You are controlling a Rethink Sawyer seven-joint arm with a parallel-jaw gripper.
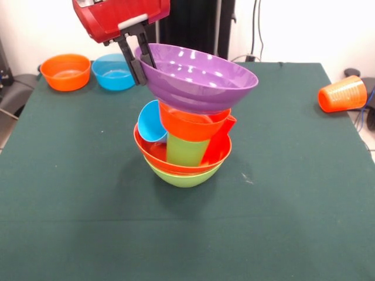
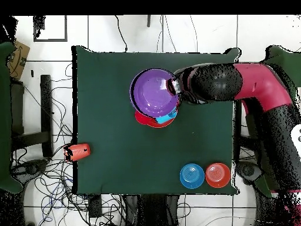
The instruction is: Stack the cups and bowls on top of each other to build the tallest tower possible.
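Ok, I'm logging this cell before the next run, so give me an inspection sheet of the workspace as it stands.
Surface: green table cloth, flat.
Job's things: tower mid-table, green bowl as base, purple bowl held tilted just above it; small orange bowl and blue bowl side by side at a far corner; orange cup on its side at the table's edge.
Clutter: nothing seen.
Gripper: gripper shut on the purple bowl's rim.
Cables: tangled on the floor beside the table.
Surroundings: white wall, tiled floor.
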